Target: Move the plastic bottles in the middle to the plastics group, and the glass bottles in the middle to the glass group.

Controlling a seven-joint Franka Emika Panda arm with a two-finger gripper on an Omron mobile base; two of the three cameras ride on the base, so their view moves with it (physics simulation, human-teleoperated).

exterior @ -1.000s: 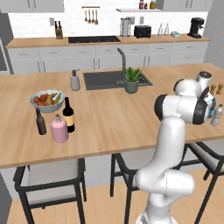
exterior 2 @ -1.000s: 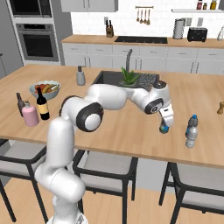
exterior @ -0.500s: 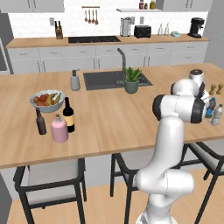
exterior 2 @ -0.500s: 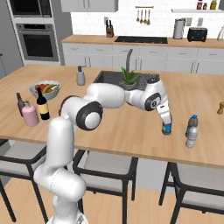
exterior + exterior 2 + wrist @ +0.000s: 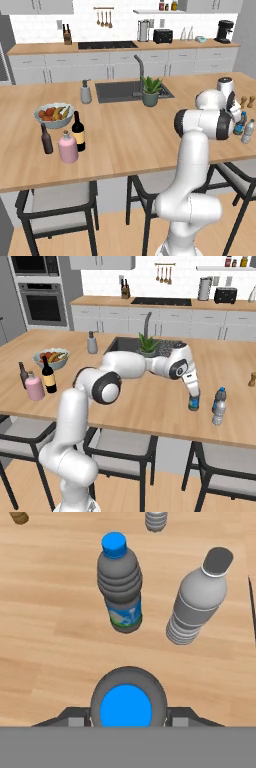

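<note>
The gripper (image 5: pixel 193 398) is down over a blue-capped bottle (image 5: pixel 127 704) near the right end of the island (image 5: pixel 140 401). In the hand view its fingers (image 5: pixel 75 719) sit tight against both sides of that bottle, pinching it, and it stands upright on the wood.

Just beyond it are two more water bottles: one with a blue cap and a blue-and-white label (image 5: pixel 120 582), writing too small to read, and a clear one with a grey cap (image 5: pixel 197 602) beside it. None of the three touch.

At the far left end, well apart, the pink bottle (image 5: pixel 68 147) stands just beside the wine bottle (image 5: pixel 78 132), with yellow label but no legible text, and the brown bottle (image 5: pixel 46 139). A fruit bowl (image 5: pixel 54 114) sits behind them. Nearer the sink (image 5: pixel 120 91) are a soap dispenser (image 5: pixel 86 93) and a potted plant (image 5: pixel 150 91). Two shakers (image 5: pixel 247 101) stand behind the water bottles.
</note>
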